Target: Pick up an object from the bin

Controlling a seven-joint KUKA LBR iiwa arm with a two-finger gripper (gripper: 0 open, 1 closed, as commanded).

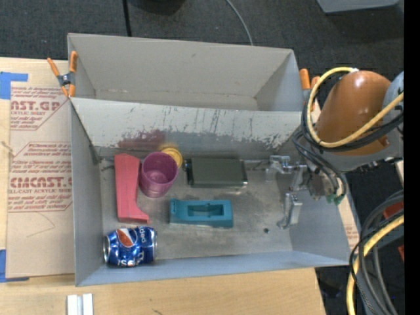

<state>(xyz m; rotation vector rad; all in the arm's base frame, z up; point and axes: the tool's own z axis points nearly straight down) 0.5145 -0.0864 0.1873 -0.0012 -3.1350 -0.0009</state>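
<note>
We see the gripper low over bare floor at the bin's right end, fingers seemingly spread wide and empty, ready to straddle something. The dark grey box lies nearest, just left.

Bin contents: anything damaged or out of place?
The blue Pepsi can in the near-left corner lies on its side and looks dented. The pink block, purple cup, teal holder and dark grey box look intact.

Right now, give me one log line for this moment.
gripper: right end of bin, over bare floor | fingers: open, empty | nearest: dark grey box | pick: not yet
</note>
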